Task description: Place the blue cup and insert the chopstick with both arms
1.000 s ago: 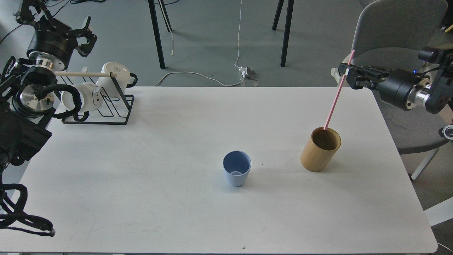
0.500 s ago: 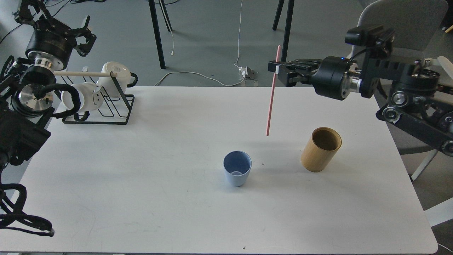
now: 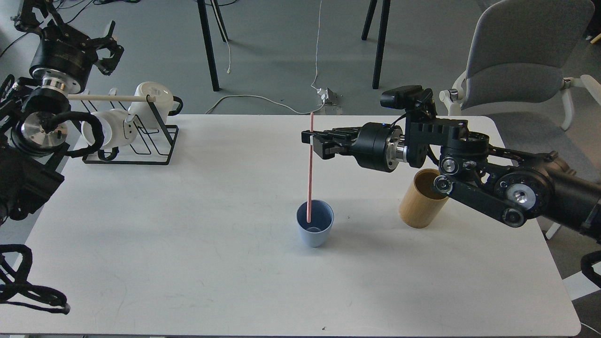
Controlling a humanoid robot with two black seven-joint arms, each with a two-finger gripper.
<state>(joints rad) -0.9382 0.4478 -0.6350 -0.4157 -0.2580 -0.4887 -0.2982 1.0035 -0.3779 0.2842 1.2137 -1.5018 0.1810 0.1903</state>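
Observation:
The blue cup [image 3: 314,229] stands upright near the middle of the white table [image 3: 235,263]. My right gripper [image 3: 311,142] is shut on the pink chopstick [image 3: 309,183] near its top end and holds it almost upright. The stick's lower tip is inside the cup's mouth. My right arm reaches in from the right, above the table. My left gripper [image 3: 109,41] is raised at the far left, above the mug rack, with its fingers apart and nothing in it.
A tan wooden cylinder [image 3: 421,199] stands right of the cup, partly behind my right arm. A black wire rack [image 3: 141,141] with white mugs and a cream rod stands at the table's back left. A grey chair [image 3: 521,70] is behind the right corner.
My right gripper carried the pink chopstick out of the tan cylinder, leftward across the table, and lowered its tip into the blue cup. The left arm barely moved.

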